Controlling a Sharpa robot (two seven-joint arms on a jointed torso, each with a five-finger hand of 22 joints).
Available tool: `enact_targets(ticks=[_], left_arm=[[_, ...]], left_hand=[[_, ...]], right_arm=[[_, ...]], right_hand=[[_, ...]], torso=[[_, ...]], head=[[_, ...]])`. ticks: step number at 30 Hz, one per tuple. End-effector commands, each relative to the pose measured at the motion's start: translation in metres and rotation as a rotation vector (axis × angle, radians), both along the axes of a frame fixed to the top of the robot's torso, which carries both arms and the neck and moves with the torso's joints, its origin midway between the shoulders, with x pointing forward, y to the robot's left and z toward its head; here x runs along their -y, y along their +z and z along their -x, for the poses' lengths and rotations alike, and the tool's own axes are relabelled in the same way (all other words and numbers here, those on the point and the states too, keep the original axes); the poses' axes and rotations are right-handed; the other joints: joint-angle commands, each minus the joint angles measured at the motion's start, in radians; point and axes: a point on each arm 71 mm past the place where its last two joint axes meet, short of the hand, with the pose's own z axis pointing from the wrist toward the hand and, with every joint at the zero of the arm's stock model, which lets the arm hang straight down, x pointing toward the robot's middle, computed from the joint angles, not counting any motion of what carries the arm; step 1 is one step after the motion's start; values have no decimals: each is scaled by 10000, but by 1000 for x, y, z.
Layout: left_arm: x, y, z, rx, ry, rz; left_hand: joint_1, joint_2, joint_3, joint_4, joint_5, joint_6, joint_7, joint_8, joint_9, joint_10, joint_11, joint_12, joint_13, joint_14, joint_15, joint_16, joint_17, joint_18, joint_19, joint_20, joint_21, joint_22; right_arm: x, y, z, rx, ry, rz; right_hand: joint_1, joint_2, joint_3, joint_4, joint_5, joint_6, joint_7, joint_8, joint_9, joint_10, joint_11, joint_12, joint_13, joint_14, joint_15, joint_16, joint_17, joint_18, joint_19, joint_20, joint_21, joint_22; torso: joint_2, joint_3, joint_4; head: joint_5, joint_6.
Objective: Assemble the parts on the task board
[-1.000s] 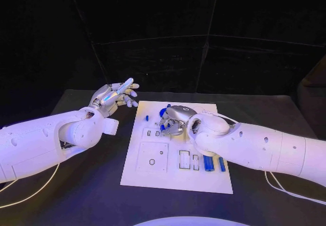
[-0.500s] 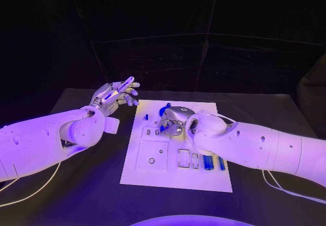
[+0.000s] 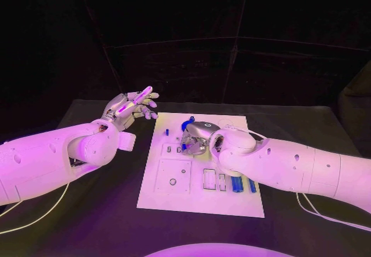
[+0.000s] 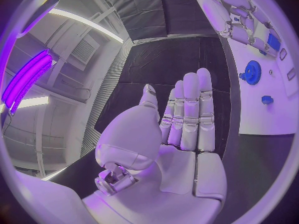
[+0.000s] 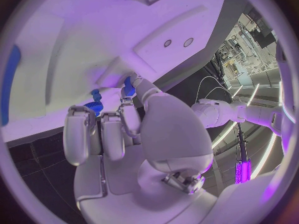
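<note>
White arms, silver robot hand, cables

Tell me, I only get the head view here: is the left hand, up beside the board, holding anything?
Observer: No. The left wrist view shows the left hand with a bare palm and straight fingers.
Operator: And what's under the right hand?
Observer: In the right wrist view, the right hand has its fingertips at a small blue part on the task board; I cannot tell whether it grips it.
Operator: Anything else there?
Observer: A blue gear sits right beside those fingers.
</note>
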Motion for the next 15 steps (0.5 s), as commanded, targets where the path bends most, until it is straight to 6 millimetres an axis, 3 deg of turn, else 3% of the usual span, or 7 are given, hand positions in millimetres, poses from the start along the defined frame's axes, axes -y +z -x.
enact_targets(ticks=[1, 15], left_arm=[[1, 2, 0, 95, -66, 99], [0, 1, -1, 70, -34, 72]], left_hand=[[-11, -105, -5, -61, -14, 17, 13, -61, -23, -84, 18, -88, -36, 38, 17, -61, -13, 62, 101, 5, -42, -28], [8, -105, -1, -98, -17, 7, 21, -77, -39, -104, 27, -150, -110, 19, 25, -85, -25, 61, 125, 11, -104, -80]], right_arm=[[0, -2, 0, -123, -11, 268], [1, -4, -1, -262, -138, 483]], right_hand=[[-75, 31, 58, -3, -11, 164, -53, 9, 5, -68, -2, -51, -23, 713, -56, 20, 1155, -144, 87, -45, 44, 300], [-205, -42, 60, 9, -18, 68, -15, -53, -11, -110, 28, -116, -67, 709, -32, 9, 1141, -142, 78, -28, 33, 285]], torso=[[-3, -1, -9], [-2, -3, -2]], head=[[5, -16], [-17, -36]])
